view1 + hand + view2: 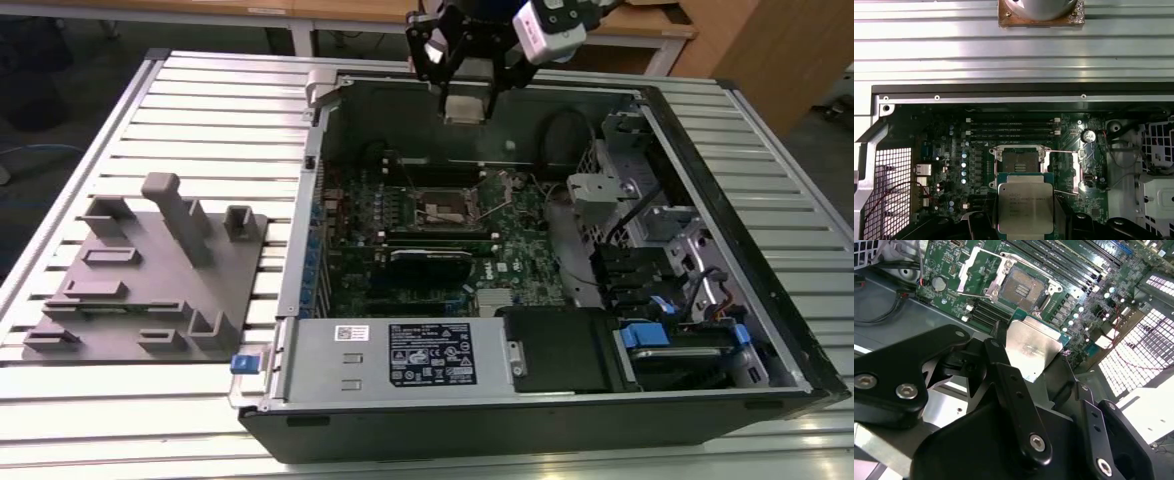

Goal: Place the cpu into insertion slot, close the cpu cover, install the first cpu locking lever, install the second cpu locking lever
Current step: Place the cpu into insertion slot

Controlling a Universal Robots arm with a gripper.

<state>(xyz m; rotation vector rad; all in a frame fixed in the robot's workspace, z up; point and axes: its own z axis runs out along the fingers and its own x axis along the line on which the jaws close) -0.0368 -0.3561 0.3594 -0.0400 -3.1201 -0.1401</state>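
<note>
While the cpu (1025,209) is pinched by the pincer (1036,371) and held above the open computer case (534,435), apart from the insertion slot (1018,162), none of the four steps is judged done (the insertion slot is seen bare, with the cpu cover (968,270) standing open beside it). One cpu, one insertion slot, one cpu cover and one pincer are counted; the locking levers cannot be made out surely enough to be counted.

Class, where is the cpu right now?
The cpu is clamped in the gripper, up above the open computer case near the exterior view's top edge, clear of the insertion slot on the green board below.
</note>
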